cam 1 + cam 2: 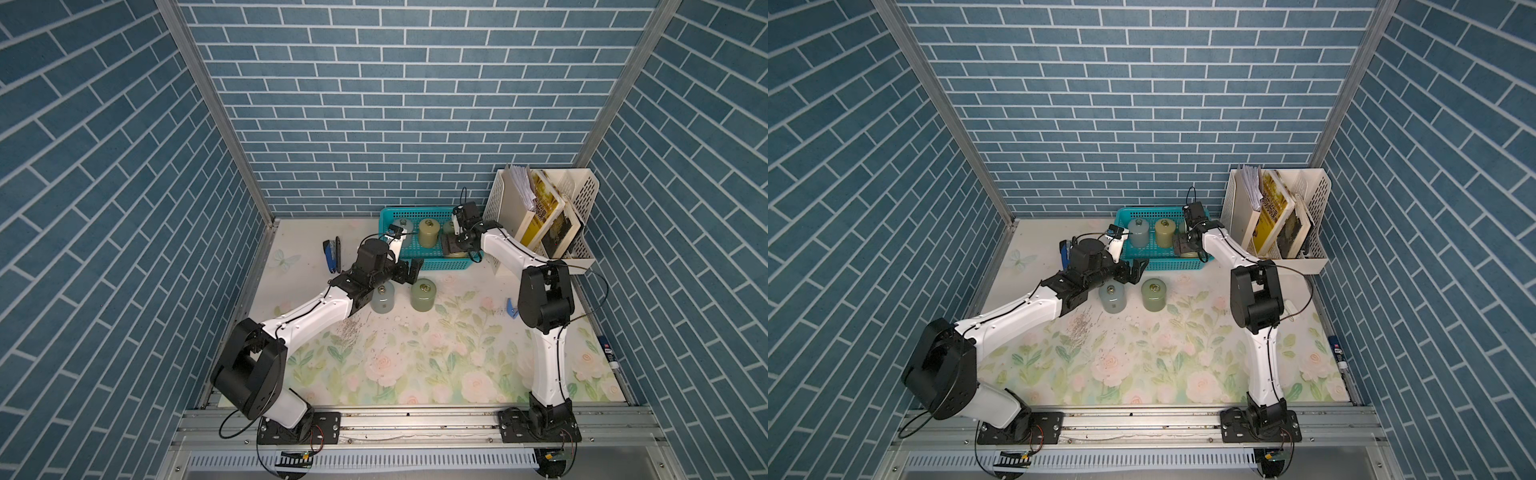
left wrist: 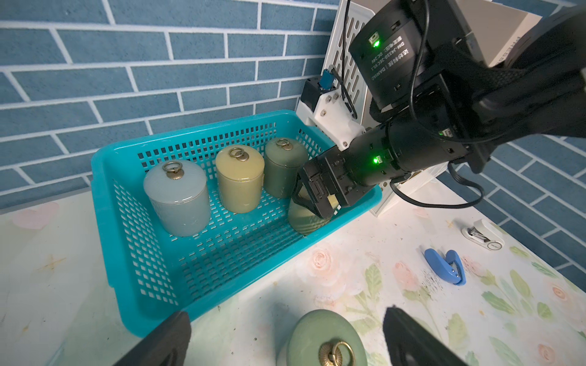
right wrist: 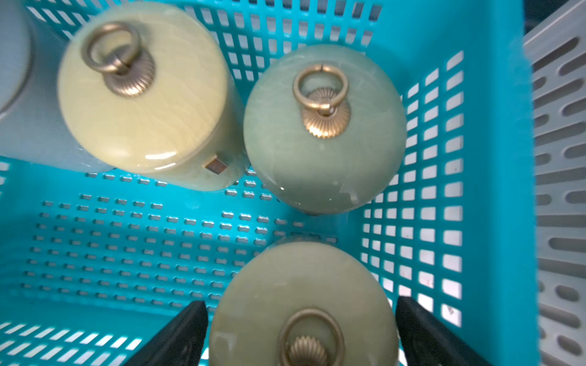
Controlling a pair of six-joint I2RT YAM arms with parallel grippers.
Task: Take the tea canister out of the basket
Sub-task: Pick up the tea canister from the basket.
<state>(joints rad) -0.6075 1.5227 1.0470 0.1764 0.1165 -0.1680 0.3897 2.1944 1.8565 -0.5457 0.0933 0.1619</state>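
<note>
The teal basket [image 1: 390,216] [image 2: 104,202] stands at the back of the table. Four lidded tea canisters stand in it: pale grey [image 2: 177,196], yellow [image 2: 239,177], green [image 3: 323,133] and olive [image 3: 301,285]. My right gripper [image 3: 299,302] [image 1: 455,249] reaches down into the basket. Its jaws are open, with one finger close on each side of the olive canister's lid. That canister stands on the basket floor. My left gripper [image 2: 287,312] [image 1: 411,274] hovers open in front of the basket, above a green canister [image 2: 323,336] [image 1: 423,294] on the table. A pale grey canister [image 1: 382,299] stands beside it.
A white perforated file rack [image 1: 586,195] holding books stands right of the basket, close to my right arm. A blue stapler [image 1: 331,253] lies left of the basket. A blue staple remover and a white stapler [image 2: 483,236] lie at the right. Loose staples [image 1: 351,332] are scattered mid-table.
</note>
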